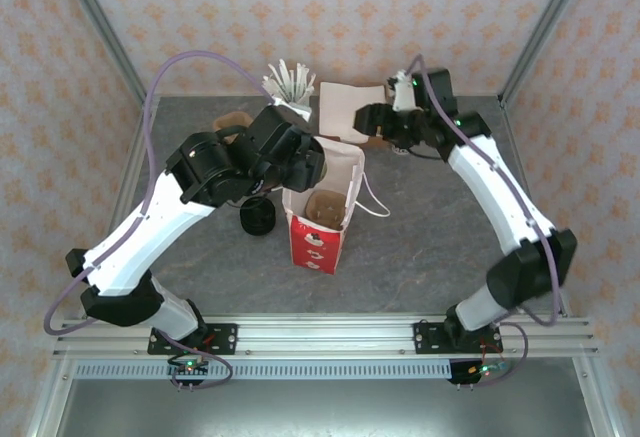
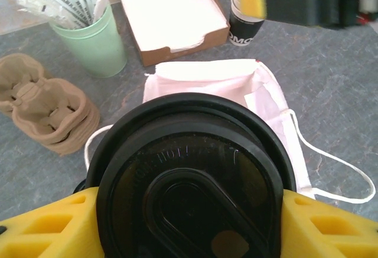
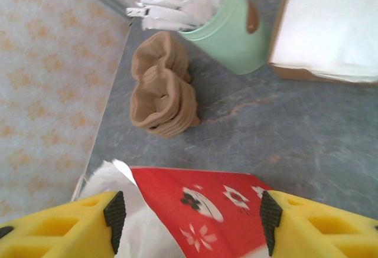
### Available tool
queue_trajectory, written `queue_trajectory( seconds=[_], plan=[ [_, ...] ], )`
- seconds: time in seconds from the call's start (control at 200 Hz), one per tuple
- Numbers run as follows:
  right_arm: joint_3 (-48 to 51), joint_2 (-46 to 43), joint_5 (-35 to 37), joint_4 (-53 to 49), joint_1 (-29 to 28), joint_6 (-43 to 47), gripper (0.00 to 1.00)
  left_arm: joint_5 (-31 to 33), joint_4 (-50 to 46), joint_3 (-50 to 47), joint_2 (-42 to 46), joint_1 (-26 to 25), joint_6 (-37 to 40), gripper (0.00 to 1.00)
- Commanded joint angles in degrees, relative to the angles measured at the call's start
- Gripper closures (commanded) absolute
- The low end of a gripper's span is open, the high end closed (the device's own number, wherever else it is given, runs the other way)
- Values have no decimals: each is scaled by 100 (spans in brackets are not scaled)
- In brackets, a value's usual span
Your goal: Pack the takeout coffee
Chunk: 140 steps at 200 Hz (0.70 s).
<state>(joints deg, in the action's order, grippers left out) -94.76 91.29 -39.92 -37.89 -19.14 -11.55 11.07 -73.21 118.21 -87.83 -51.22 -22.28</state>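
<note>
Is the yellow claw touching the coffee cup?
Touching. The left wrist view shows the left gripper with yellow fingers hugging the coffee cup on both sides.

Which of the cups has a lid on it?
The black-lidded cup in the left claw; the green cup holds sticks, the stacked cups are open.

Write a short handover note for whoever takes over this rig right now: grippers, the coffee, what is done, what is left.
Left gripper: shut on the takeout coffee, lid on, held at the mouth of the open paper bag.
Right gripper: open, close to the bag.
Done: coffee lidded and gripped; a brown carrier lies in the bag.
Left: probably lower the coffee into the bag, then release.
</note>
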Motion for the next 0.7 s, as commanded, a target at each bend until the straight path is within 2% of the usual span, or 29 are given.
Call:
queue_trajectory(
  seconds=[0.0,0.13,0.235,0.41,0.696],
  plan=[
    [-686,590,-942,-926,-11,1259,39,-200,238,161,-135,42,204,37],
    [-904,823,-1322,-921,2,1614,42,-210,406,-14,-95,42,49,38],
    [-879,829,-1159,-901,-2,1857,42,-151,512,-185,4,42,-77,38],
    [-751,660,-1533,-742,3,2017,44,-104,539,-542,169,41,-305,39],
    [-512,648,-1351,-723,-145,2349,46,-172,299,-551,73,41,-338,39]
  ],
)
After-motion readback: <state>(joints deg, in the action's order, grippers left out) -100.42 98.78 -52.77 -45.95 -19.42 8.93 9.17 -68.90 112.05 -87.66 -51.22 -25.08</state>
